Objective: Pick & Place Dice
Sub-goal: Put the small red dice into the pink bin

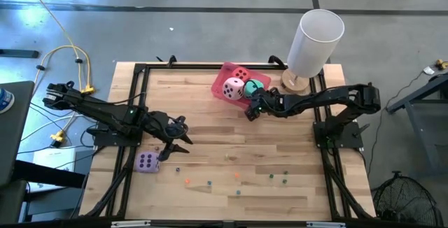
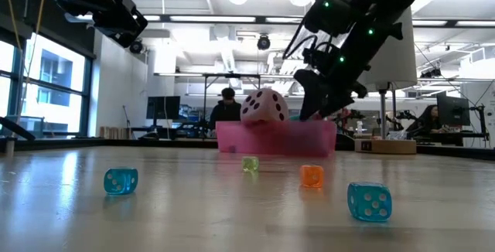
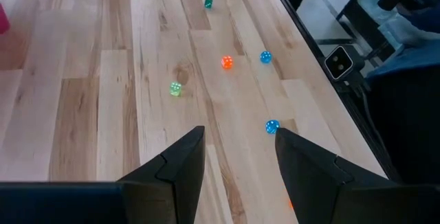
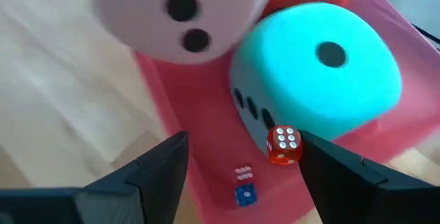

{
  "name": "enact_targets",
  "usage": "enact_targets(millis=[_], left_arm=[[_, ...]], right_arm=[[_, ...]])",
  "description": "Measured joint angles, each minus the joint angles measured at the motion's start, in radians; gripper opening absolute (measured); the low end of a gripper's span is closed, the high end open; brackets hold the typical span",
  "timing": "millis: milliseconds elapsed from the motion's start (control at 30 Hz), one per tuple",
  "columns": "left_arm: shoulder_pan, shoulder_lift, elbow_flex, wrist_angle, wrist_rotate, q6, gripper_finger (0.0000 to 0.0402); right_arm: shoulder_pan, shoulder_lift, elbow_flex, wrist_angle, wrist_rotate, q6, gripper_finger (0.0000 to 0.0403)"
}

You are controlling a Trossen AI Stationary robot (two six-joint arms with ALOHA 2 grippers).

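A pink tray [image 1: 225,70] at the table's far middle holds a red die [image 1: 240,74], a pink die [image 4: 182,7] and a teal die [image 4: 320,73]. My right gripper [image 4: 244,141] hovers open over the tray's near end. A tiny red die [image 4: 284,145] sits low against the teal die, close to one fingertip; whether it touches, I cannot tell. Two more tiny dice [image 4: 243,186] lie on the tray floor. The purple die [image 1: 147,162] rests on the table at the near left, beside my open left gripper [image 1: 183,140]. Several tiny dice [image 3: 227,62] lie scattered.
A tall white cylinder [image 1: 315,39] on a round wooden base stands at the far right corner, just behind my right arm. A black frame [image 1: 140,70] runs around the tabletop. Tiny dice [image 1: 238,179] dot the near half of the table. People sit at desks beyond the table.
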Motion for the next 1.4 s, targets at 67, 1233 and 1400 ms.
enact_targets(millis=[67, 1233, 1400], left_arm=[[0.000, 0.000, 0.000, 0.000, 0.000, 0.011, 0.0173], [0.000, 0.000, 0.000, 0.001, 0.000, 0.003, 0.0173], [0.000, 0.000, 0.000, 0.001, 0.000, 0.003, 0.0173]], right_arm=[[0.010, 0.000, 0.000, 0.006, 0.003, -0.021, 0.0255], [0.034, -0.134, 0.000, -0.216, -0.095, 0.287, 0.0254], [0.033, -0.131, 0.000, -0.211, -0.064, 0.299, 0.0254]])
